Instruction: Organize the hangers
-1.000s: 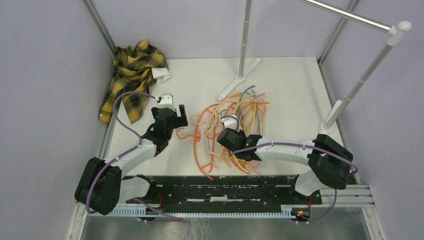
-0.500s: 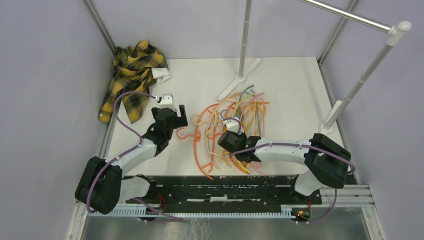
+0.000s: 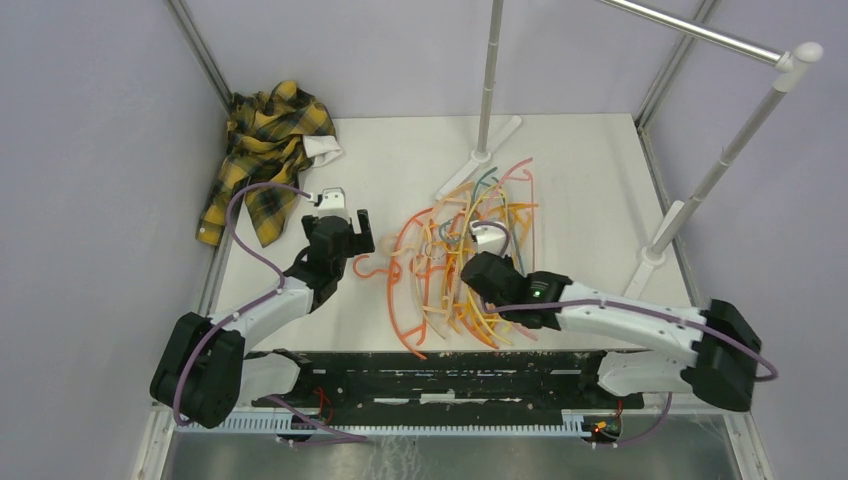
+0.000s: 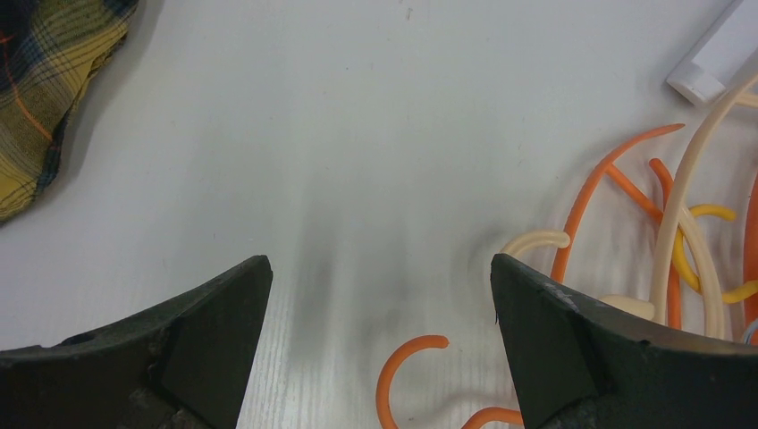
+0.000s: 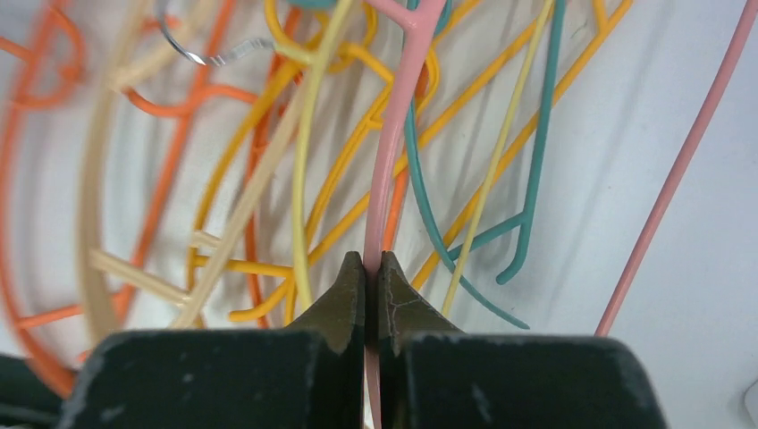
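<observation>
Top external: the hangers [image 3: 455,265] lie in one tangled heap on the white table [image 3: 590,170], about mid-table, between the two arms and near the foot of the left upright pole [image 3: 489,70]. Colours in the heap are orange, yellow, cream-peach, pink and teal. The right arm reaches in from the right, with its head over the right half of the heap. Right wrist: the right gripper [image 5: 374,268] is clenched on a pink hanger [image 5: 395,143]. Both fingertips press against a single pink strand, which passes between them and runs away from the camera over yellow, orange and teal strands. A second pink strand [image 5: 679,170] lies apart to the right over bare table; cannot tell whether it belongs to the same hanger. A thin metal wire hook [image 5: 189,58] shows at the upper left of that view. Left wrist: the left gripper [image 4: 380,264] is released, jaws wide apart, with mostly bare table between them, at the left edge of the heap. An orange hook [image 4: 398,362] lies low in the gap, nearer the finger on the right of that view. A cream hook tip [image 4: 536,241] lies beside that finger; contact is unclear. The yellow-black plaid shirt [image 3: 262,150] is bunched in the far-left corner, well apart from the heap. The silver rail [image 3: 700,32] crosses the upper right, above a slanted pole [image 3: 735,140].
</observation>
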`<state>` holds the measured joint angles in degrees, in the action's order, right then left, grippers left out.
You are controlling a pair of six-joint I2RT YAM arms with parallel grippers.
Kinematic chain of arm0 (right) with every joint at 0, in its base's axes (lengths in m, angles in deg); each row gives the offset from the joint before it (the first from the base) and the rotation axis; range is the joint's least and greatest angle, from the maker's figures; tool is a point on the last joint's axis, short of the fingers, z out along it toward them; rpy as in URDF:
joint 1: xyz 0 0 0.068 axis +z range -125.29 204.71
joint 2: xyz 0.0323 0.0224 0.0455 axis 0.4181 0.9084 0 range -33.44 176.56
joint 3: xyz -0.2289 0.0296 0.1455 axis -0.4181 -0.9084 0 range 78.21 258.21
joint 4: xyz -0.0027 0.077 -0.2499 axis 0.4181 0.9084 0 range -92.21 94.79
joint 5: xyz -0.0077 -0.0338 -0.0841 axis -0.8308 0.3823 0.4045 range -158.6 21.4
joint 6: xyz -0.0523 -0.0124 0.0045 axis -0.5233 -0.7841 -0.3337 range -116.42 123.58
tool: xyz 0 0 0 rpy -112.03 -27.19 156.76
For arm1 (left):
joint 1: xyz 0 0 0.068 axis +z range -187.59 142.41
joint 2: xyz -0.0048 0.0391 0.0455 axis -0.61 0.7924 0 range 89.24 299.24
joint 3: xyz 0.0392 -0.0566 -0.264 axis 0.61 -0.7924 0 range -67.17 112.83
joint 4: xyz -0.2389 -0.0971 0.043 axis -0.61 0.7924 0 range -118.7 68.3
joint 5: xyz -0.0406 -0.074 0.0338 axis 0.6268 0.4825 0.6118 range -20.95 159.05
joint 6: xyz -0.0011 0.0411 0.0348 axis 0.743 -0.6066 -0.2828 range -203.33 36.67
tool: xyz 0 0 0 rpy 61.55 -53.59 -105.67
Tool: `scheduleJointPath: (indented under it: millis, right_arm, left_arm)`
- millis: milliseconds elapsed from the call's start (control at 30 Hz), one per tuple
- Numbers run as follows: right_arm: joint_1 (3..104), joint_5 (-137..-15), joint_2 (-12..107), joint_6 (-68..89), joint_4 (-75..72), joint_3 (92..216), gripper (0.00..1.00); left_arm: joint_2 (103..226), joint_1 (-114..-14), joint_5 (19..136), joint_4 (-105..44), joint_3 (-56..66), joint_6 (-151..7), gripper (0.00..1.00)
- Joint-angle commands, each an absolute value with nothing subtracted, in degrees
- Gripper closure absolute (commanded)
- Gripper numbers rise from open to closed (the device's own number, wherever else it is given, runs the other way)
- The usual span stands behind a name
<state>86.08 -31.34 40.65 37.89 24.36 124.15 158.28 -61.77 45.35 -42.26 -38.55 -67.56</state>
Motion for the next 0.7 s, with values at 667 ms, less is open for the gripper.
scheduleJointPath:
  millis: [667]
  right_arm:
    - [62.72,-32.84,31.85,23.19,0.22,155.75,0.99]
  left_arm:
    - [158.63,-61.93,43.82,-44.03,-38.09,-68.35,0.01]
